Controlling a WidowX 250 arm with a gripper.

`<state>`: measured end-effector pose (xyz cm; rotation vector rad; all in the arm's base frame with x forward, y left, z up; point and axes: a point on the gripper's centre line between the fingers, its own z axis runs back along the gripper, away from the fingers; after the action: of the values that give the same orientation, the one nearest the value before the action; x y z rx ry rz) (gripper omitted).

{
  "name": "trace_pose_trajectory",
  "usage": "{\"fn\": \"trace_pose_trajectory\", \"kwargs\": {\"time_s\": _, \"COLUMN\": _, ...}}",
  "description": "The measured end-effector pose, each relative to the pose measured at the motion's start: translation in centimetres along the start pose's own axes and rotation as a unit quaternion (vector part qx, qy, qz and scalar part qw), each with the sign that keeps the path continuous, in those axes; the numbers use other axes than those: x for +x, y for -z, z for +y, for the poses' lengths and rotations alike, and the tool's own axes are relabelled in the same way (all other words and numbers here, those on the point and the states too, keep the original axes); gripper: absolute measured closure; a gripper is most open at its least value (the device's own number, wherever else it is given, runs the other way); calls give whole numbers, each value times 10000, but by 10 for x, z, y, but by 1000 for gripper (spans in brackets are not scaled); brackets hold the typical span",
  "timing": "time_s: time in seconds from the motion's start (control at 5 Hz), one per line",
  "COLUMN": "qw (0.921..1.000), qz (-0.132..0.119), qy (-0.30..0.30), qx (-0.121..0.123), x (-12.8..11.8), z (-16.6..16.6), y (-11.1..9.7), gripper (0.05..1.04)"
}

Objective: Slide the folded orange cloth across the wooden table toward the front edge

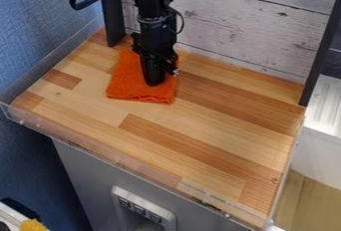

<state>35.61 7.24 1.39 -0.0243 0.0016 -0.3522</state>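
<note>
step: black two-finger hand apparently working at orange woven cloth, toward table's far-left corner | grip: cannot tell | next: likely calling for confirming hold

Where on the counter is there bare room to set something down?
The wooden counter is bare from the orange cloth to the right-hand black post, and forward to the clear front lip. Crowded: the cloth itself, under the gripper.
</note>
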Motion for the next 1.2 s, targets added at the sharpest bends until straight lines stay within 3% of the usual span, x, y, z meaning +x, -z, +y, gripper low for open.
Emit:
{"fn": "trace_pose_trajectory", "kwargs": {"time_s": 0.2, "qw": 9999, "qz": -33, "qy": -149, "qx": 7, "x": -2, "z": 0, "y": 3, "gripper": 1025}}
{"fn": "trace_pose_trajectory", "kwargs": {"time_s": 0.8, "qw": 9946, "qz": 73, "qy": -1024, "qx": 143, "x": -55, "z": -20, "y": 4, "gripper": 1025}}
{"fn": "trace_pose_trajectory", "kwargs": {"time_s": 1.2, "qw": 9885, "qz": 74, "qy": -1496, "qx": 207, "x": -76, "z": -37, "y": 3, "gripper": 1002}}
